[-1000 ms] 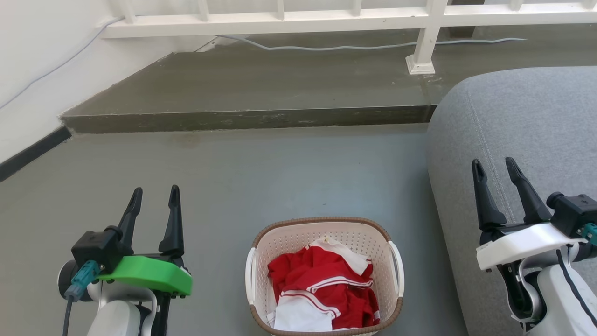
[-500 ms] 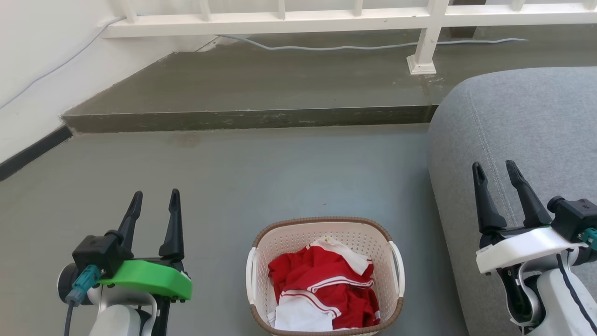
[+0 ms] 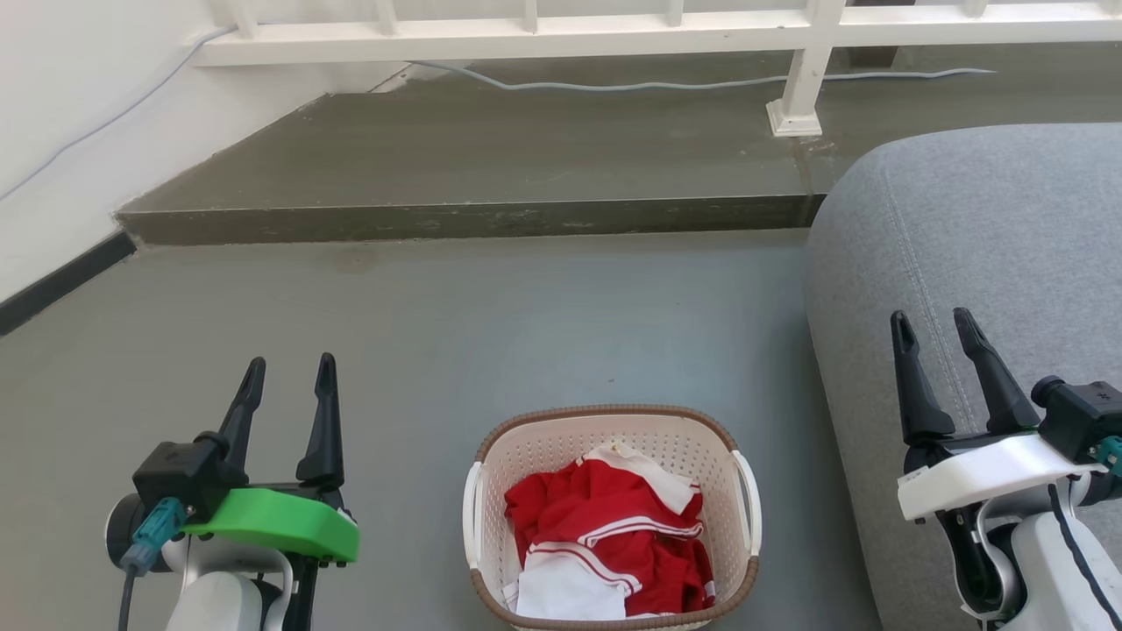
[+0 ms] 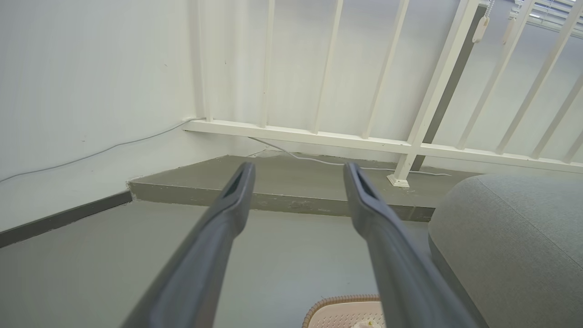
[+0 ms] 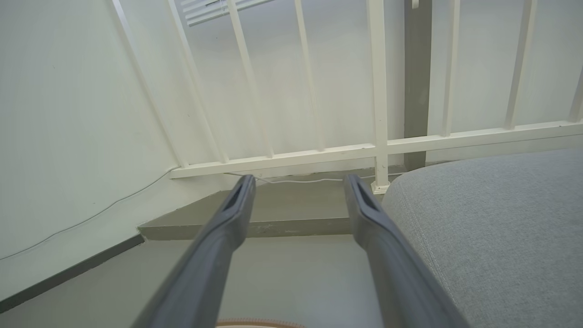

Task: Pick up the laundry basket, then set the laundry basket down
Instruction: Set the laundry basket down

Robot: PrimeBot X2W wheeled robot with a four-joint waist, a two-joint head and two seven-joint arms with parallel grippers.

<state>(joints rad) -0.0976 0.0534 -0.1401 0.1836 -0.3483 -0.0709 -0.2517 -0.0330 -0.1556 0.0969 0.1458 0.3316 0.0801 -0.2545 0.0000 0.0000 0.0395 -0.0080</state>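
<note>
Basket: cream-white perforated plastic laundry basket [image 3: 543, 451] with a brown woven-look rim, standing on the grey floor [image 3: 526, 324] and holding red-and-white clothes [image 3: 605, 543].
Left gripper [image 3: 291, 361]: left of the basket, apart from it, fingers spread, empty.
Right gripper [image 3: 930, 315]: right of the basket (seen against a grey fabric sofa [image 3: 990, 219]), fingers spread, empty.

Laundry basket [image 3: 548, 451], sofa [image 3: 964, 245] on grey floor [image 3: 491, 324]

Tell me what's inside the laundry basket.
Crumpled red-and-white clothing lies heaped in the laundry basket. Whatever is beneath the cloth, and most of the basket's bottom, is covered.
</note>
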